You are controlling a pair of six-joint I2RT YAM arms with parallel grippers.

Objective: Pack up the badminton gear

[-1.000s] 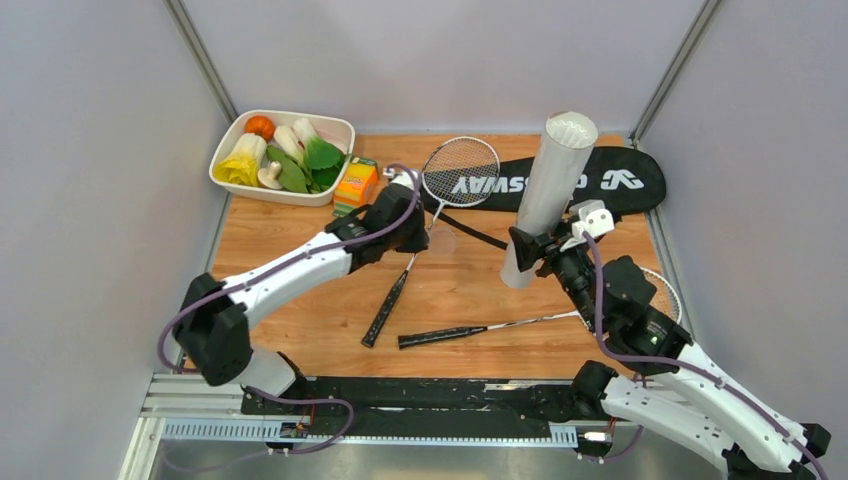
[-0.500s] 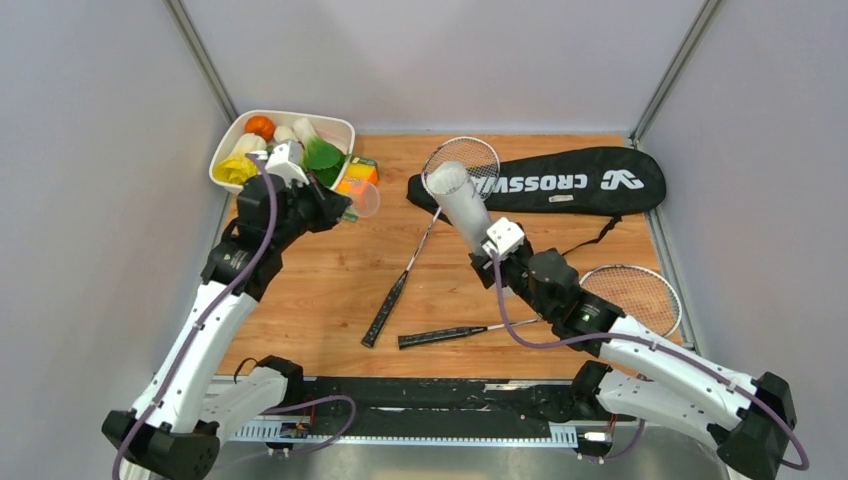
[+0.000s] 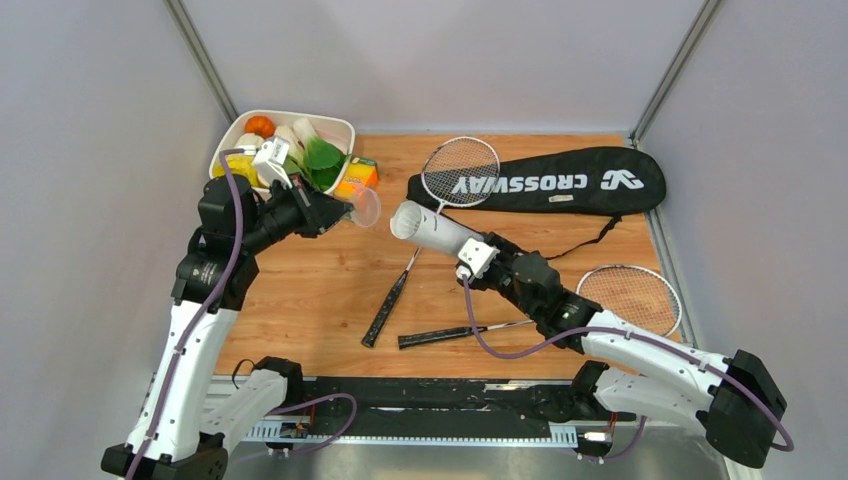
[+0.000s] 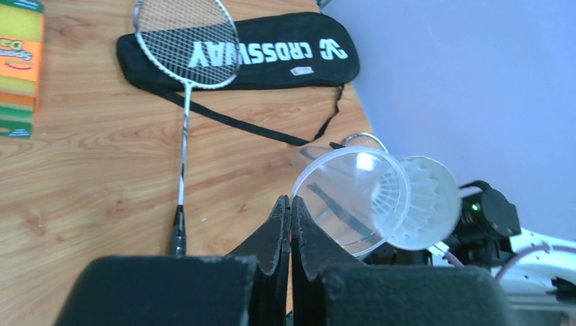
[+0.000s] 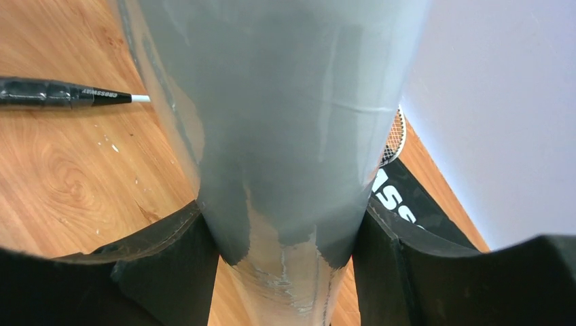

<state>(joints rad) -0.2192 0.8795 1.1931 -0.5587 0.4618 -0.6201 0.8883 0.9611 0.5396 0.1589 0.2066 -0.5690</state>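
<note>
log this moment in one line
left gripper shut on clear cap | right gripper shut on white tube, mouth toward cap | cap not yet on

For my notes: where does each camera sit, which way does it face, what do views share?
Top external: above and behind, looking down on the table; left arm, right arm show.
Left wrist: looks past the shut left gripper and clear cap across the table.
Right wrist: looks along the white tube in the right gripper.
Shared: CROSSWAY bag, all three.

Probably a robotics lab cell: plain grey panel walls [image 3: 90, 150] and metal corner posts [image 3: 200, 55] enclose a wooden surface [image 3: 300, 280].
</note>
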